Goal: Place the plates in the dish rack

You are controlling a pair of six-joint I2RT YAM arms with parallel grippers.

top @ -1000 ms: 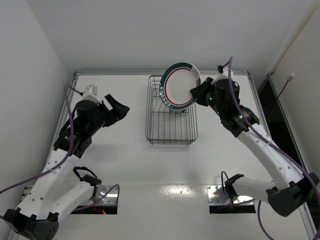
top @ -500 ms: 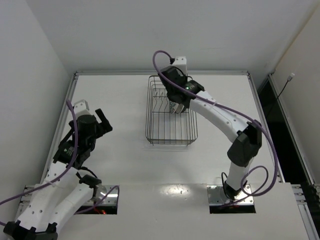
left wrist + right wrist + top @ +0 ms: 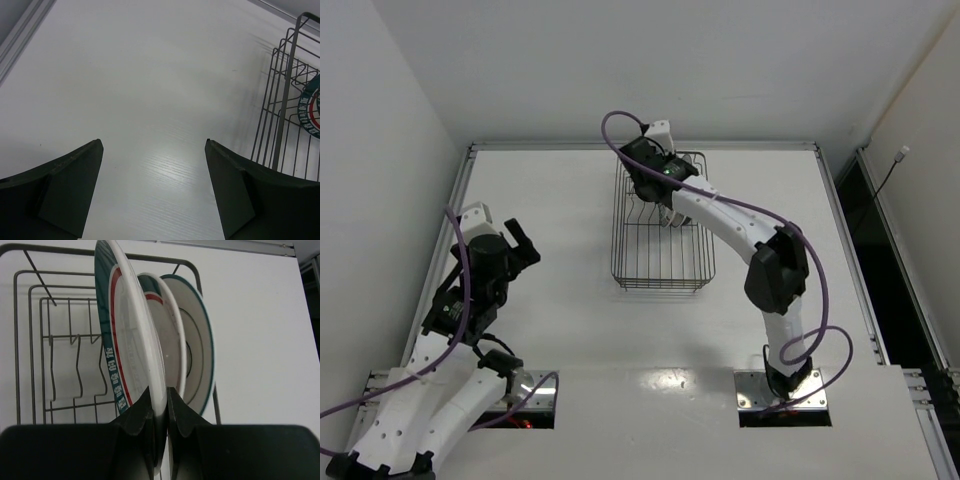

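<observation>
Far left first: the left gripper [image 3: 523,243] hovered over the white table [image 3: 570,320], its claw spread wide with nothing between the fingers [image 3: 75,185], well apart from everything else. From its own wrist view, only tabletop showed in the gap, with the rack's wires off at the right edge. On to the middle: the dish rack [image 3: 663,262] sat on the far half of the table, its long side running away from the arms. Three plates stood on edge, side by side, at its far end. The front plate [image 3: 125,340], white with a teal-and-red rim band, was the one in play: the right gripper [image 3: 159,392] was pinched tight on its rim, one finger on each face. Just behind it stood a second banded plate [image 3: 167,335], and behind that a third plate [image 3: 197,355] with a teal edge. Whether the front plate's lower edge rested on the wires could not be told, as the fingers hid it. The right arm [image 3: 775,275] stretched in from the right, wrist over the rack's far end
</observation>
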